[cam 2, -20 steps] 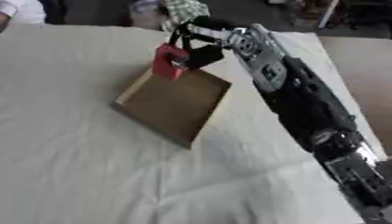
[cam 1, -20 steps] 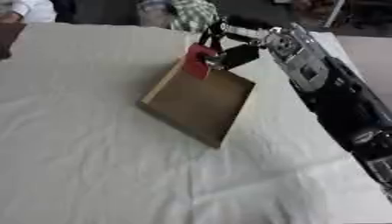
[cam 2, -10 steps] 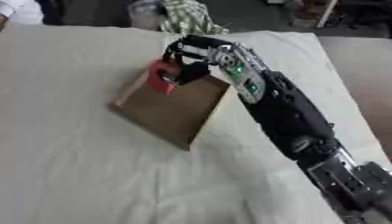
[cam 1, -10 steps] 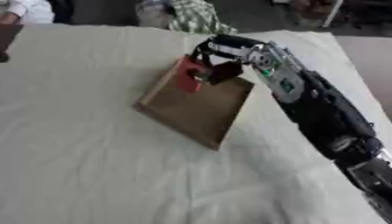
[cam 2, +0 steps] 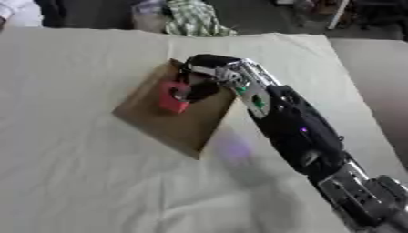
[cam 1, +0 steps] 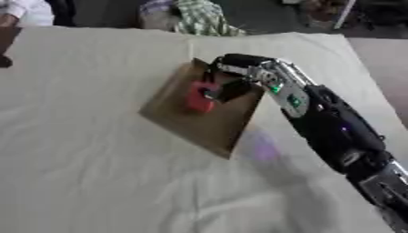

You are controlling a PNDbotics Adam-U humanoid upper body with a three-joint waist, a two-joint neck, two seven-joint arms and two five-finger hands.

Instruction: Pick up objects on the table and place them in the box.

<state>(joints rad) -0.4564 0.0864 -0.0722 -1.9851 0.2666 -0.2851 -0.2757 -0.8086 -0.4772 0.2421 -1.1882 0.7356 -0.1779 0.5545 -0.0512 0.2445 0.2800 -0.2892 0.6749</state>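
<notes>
Left eye view: the right hand (cam 1: 227, 81), fingers curled round a red object (cam 1: 199, 96), hangs over the brown box (cam 1: 206, 123) beneath it.

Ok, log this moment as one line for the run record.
right hand: shut on red object | position: over brown box, object low inside it | release: not yet | left hand: not in view | white cloth: no other items seen

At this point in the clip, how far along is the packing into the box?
Done: nothing shows lying loose inside the brown box. In hand: the right hand is curled round a red object, held over the box's inside, not yet let go. Left: releasing it. No other loose objects show on the white tablecloth. The left hand is out of view.
</notes>
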